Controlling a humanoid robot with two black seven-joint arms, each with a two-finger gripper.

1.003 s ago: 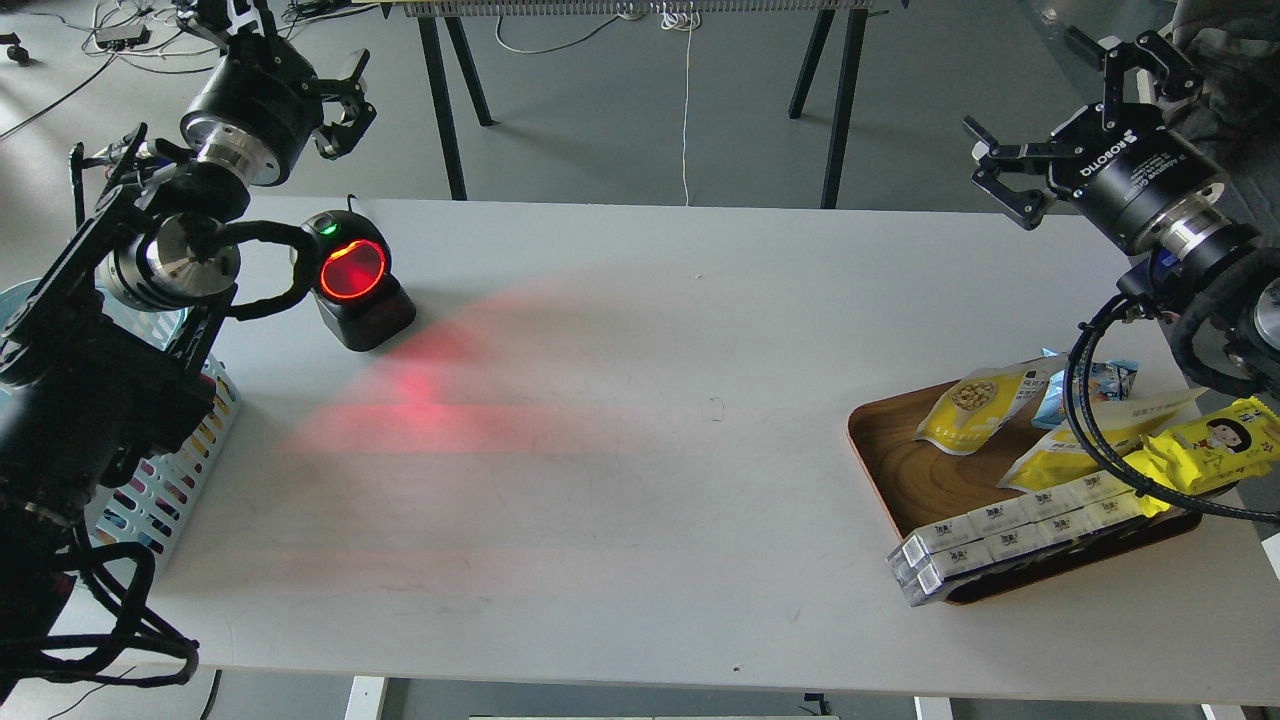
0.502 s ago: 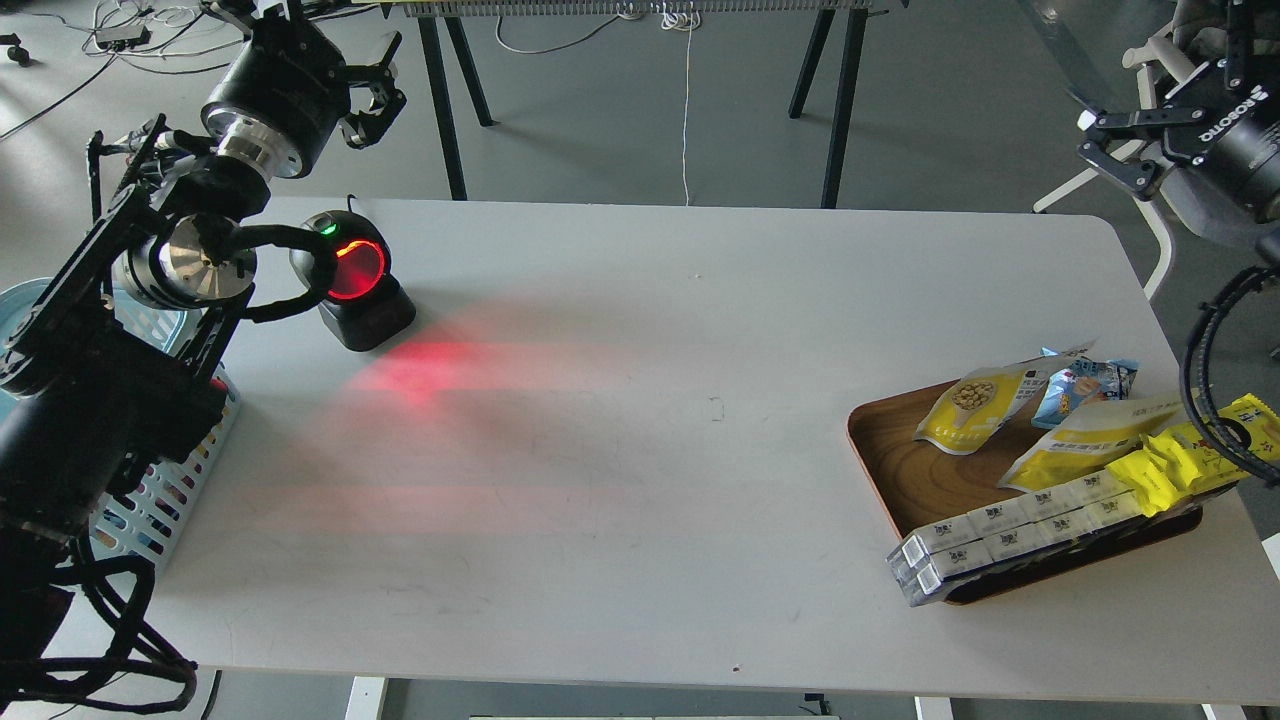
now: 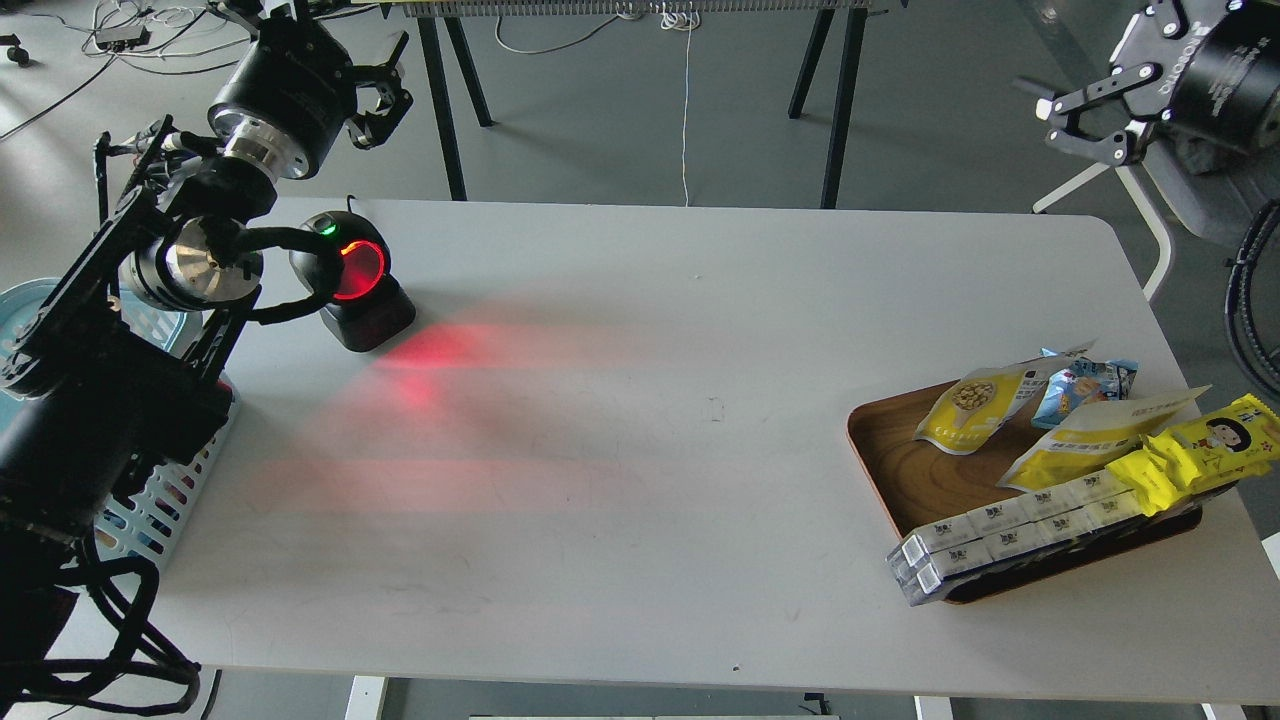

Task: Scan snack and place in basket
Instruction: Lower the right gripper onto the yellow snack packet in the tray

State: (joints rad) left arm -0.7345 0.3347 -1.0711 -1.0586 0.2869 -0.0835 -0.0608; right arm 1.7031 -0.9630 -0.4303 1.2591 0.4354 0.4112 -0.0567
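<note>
Nothing picked up yet: snack pouch (image 3: 968, 410) lying flat at the 11 o'clock corner of the wooden tray (image 3: 905, 470), on the counter (image 3: 640, 450) at 4 o'clock. Just beside the pouch at 3 o'clock, a light blue packet (image 3: 1085, 385); a second yellow-and-white pouch (image 3: 1085, 445) at 5 o'clock.

Right tool (image 3: 1085, 120) high at 1 o'clock, off the counter's far edge, fingers spread, holding nothing. Left tool (image 3: 380, 85) high at 11 o'clock above the scanner (image 3: 355, 280), fingers apparently parted and empty.

Probably best: bring the right tool down over the pouch's free edge toward the bare wood, pinch along the short width, avoid catching the blue packet. Then carry across to 10 o'clock and turn the barcode side to the red window; which face bears the code cannot be told. Basket (image 3: 150, 500) waiting at 8 o'clock, largely hidden behind the left arm, so hand over or drop clear of that arm.
</note>
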